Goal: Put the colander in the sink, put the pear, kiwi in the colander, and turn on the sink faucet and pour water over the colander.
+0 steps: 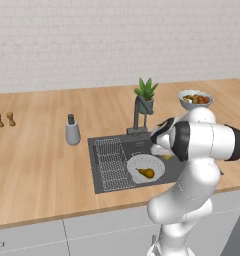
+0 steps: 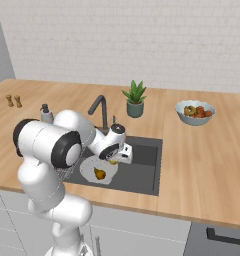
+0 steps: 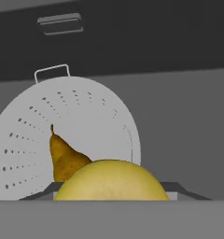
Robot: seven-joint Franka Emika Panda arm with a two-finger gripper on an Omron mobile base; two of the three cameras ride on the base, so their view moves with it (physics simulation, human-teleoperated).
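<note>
counter point(image 1: 37, 165): wood | on it: soap bottle point(image 1: 72, 131), plant point(image 1: 146, 95), fruit bowl point(image 1: 195, 99), shakers point(image 1: 4, 119)

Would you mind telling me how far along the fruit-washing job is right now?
Done: the colander sits in the sink with the pear lying in it. In hand: the claw holds the kiwi over the basin, beside the colander. Left: drop the kiwi in, then turn on the sink faucet; no water runs yet.
</note>
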